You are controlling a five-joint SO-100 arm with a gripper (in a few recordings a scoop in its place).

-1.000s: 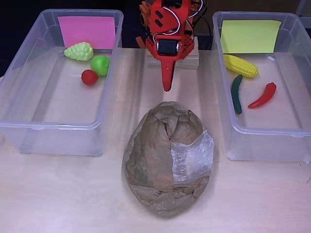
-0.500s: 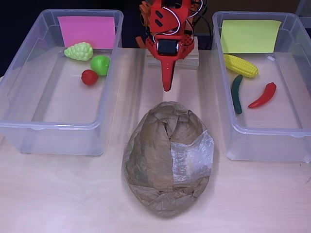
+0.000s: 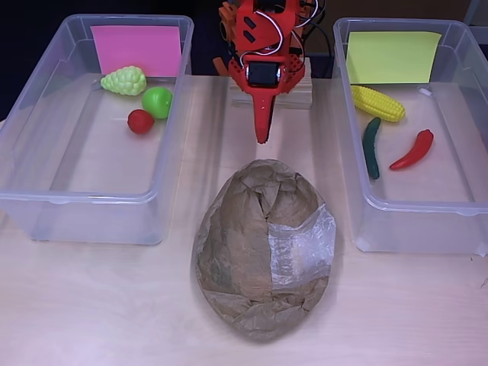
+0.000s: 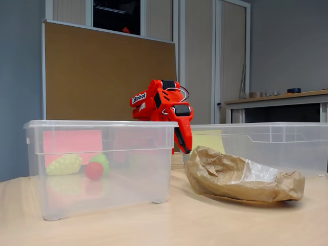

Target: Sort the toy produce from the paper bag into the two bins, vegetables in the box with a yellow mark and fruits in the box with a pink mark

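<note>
Overhead view shows my gripper pointing down with fingers pressed together, holding nothing, just behind the crumpled paper bag lying on the table; grapes, green apple and red ball-like fruit sit in the pink-marked bin; corn, cucumber and chili lie in the yellow-marked bin.

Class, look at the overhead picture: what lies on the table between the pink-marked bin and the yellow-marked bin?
In the overhead view, the crumpled paper bag lies between the pink-marked bin and the yellow-marked bin, with the red gripper pointing down towards its far end.
</note>
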